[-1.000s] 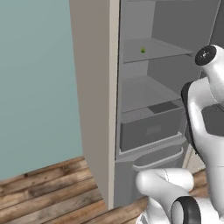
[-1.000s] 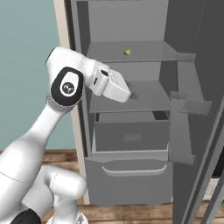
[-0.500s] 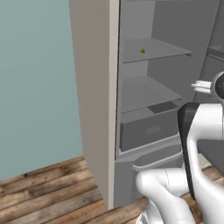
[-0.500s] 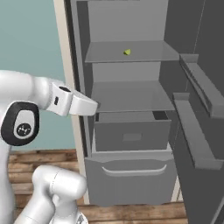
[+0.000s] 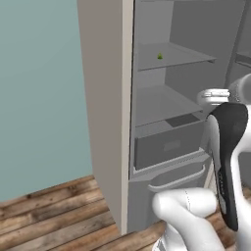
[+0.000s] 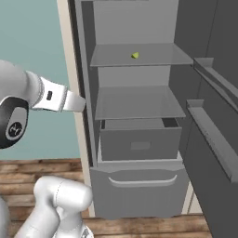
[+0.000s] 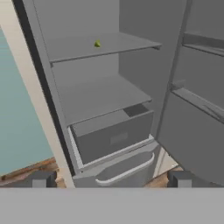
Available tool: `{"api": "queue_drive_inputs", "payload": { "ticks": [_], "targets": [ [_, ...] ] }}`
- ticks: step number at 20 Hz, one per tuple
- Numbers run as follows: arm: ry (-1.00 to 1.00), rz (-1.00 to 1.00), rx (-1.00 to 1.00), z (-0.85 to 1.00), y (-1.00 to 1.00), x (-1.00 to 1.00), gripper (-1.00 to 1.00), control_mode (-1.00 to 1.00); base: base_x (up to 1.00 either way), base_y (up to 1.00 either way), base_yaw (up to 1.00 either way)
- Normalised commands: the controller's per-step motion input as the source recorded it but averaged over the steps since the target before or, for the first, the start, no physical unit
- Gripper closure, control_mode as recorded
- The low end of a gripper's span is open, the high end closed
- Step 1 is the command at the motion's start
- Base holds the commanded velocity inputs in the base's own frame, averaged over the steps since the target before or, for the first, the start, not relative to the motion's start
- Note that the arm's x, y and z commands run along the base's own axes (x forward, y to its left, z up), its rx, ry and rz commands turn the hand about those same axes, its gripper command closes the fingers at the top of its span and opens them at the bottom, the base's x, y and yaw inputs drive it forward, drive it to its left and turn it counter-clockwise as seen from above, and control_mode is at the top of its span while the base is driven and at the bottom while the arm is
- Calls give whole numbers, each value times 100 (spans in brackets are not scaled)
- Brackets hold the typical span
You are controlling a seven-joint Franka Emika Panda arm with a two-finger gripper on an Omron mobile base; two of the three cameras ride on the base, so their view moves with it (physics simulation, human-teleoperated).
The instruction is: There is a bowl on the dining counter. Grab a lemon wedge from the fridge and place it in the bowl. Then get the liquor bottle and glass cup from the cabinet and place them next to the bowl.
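The fridge [image 5: 196,29] [image 6: 135,23] [image 7: 144,22] stands open, its door [image 6: 211,139] [image 7: 197,127] swung out to the right. A tiny yellow-green lemon wedge [image 5: 160,56] [image 6: 135,55] [image 7: 97,43] lies on the upper shelf. My gripper [image 7: 110,180] is open and holds nothing. It hangs back from the fridge, well below and in front of the wedge, facing the shelves and drawers. The bowl, dining counter, liquor bottle, glass cup and cabinet are out of view.
Under the wedge's shelf is a bare second shelf [image 6: 139,102], then a grey drawer [image 6: 139,144] pulled slightly out and a bottom bin [image 6: 139,186]. Door racks [image 6: 218,135] jut in on the right. A beige surround [image 5: 105,98] and teal wall [image 5: 39,88] are on the left, above wood flooring [image 5: 49,211].
My arm has drawn back from the fridge, swinging left in the right base view and right in the left base view. The fridge door now stands wider open. The wedge has not moved.
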Motion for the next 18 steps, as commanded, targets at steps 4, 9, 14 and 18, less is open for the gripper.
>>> {"api": "queue_drive_inputs", "payload": {
  "ticks": [4,9,14,18],
  "targets": [
    [22,14,2,21,33,-23,-100,-100,0,0,0],
    [21,1,0,-14,4,-64,-100,-100,0,0,0],
    [6,0,-1,-36,-9,-63,-100,-100,0,0,0],
    [0,0,0,0,0,0,-100,100,3,-30,0]
  ]
}}
